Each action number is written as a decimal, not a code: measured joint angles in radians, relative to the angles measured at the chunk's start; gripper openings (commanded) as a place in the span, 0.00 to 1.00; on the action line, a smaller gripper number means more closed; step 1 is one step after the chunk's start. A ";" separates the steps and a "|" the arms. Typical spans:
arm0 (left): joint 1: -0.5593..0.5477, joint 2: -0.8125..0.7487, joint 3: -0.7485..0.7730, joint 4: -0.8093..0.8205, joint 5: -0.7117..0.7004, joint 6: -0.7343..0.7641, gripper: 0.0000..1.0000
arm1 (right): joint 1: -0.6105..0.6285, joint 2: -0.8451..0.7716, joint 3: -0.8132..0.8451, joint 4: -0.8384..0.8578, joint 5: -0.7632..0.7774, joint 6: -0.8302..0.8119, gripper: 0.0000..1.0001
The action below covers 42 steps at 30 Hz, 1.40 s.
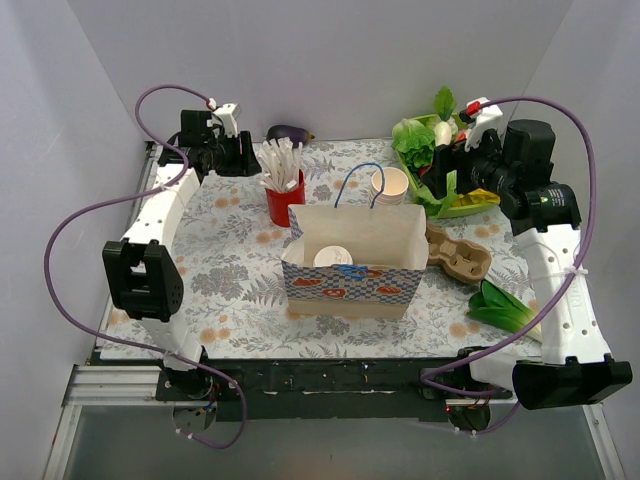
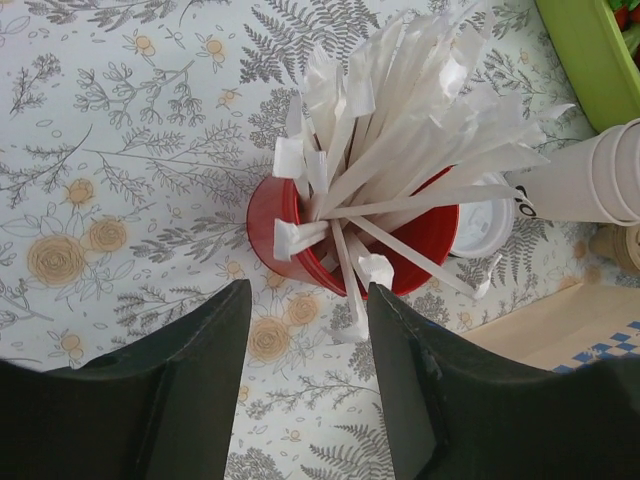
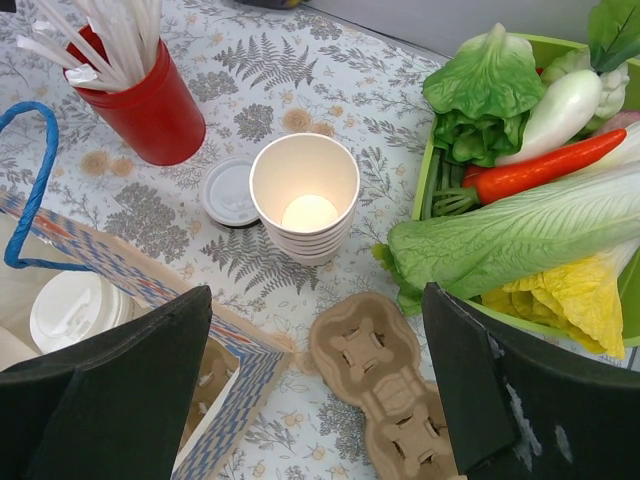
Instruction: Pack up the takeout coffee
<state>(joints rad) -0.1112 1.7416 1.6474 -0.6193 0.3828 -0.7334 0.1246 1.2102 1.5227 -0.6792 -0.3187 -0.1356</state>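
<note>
The takeout coffee (image 1: 333,257), a cream cup with a round white lid, stands upright inside the open paper bag (image 1: 355,280) at the table's middle. In the right wrist view its lid (image 3: 72,310) shows inside the bag's corner (image 3: 245,375) at lower left. My left gripper (image 1: 238,155) is open and empty at the back left, hovering short of the red cup of white sticks (image 2: 350,240); its jaws (image 2: 308,300) are about half open and closing. My right gripper (image 1: 443,165) is open and empty above the cardboard cup carrier (image 3: 385,390), its jaws (image 3: 318,300) wide.
A stack of lidless cream cups (image 3: 305,195) and a loose white lid (image 3: 230,190) sit behind the bag. A green tray of vegetables (image 1: 470,205) is at the back right. An eggplant (image 1: 288,132) lies at the back and a bok choy (image 1: 505,305) at the right front.
</note>
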 measured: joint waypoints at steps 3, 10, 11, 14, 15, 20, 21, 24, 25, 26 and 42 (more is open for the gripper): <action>0.001 0.034 0.024 0.018 0.013 -0.004 0.30 | 0.000 0.000 0.000 0.000 -0.002 0.002 0.93; 0.001 0.087 0.058 0.048 0.028 -0.005 0.16 | 0.000 0.008 -0.001 0.001 -0.006 0.005 0.93; 0.001 0.087 0.058 0.048 0.029 -0.004 0.09 | 0.000 0.009 -0.001 0.001 -0.006 0.005 0.93; 0.001 0.087 0.063 0.051 0.034 -0.004 0.00 | 0.000 0.011 -0.001 0.001 -0.007 0.005 0.93; 0.001 0.087 0.064 0.054 0.036 -0.003 0.00 | 0.000 0.011 -0.001 0.000 -0.007 0.005 0.93; 0.001 0.055 0.053 0.055 0.040 0.007 0.00 | 0.000 0.014 -0.001 0.000 -0.014 0.005 0.93; 0.001 0.036 0.043 0.054 0.040 0.011 0.00 | 0.000 0.015 -0.001 0.000 -0.017 0.005 0.92; 0.001 -0.046 0.013 0.043 0.040 0.021 0.00 | 0.000 0.021 -0.001 0.000 -0.024 0.005 0.92; 0.001 -0.075 0.008 0.037 0.040 0.024 0.00 | 0.000 0.023 -0.001 0.000 -0.026 0.005 0.92; 0.001 -0.117 0.001 0.035 0.039 0.029 0.00 | 0.000 0.025 -0.001 0.000 -0.027 0.005 0.92; 0.001 -0.489 0.260 -0.167 0.107 0.135 0.00 | 0.000 0.035 -0.001 -0.001 -0.027 -0.004 0.93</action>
<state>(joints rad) -0.1101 1.2526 1.9076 -0.7868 0.4896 -0.5980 0.1246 1.2453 1.5219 -0.6800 -0.3462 -0.1394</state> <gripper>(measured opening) 0.010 0.926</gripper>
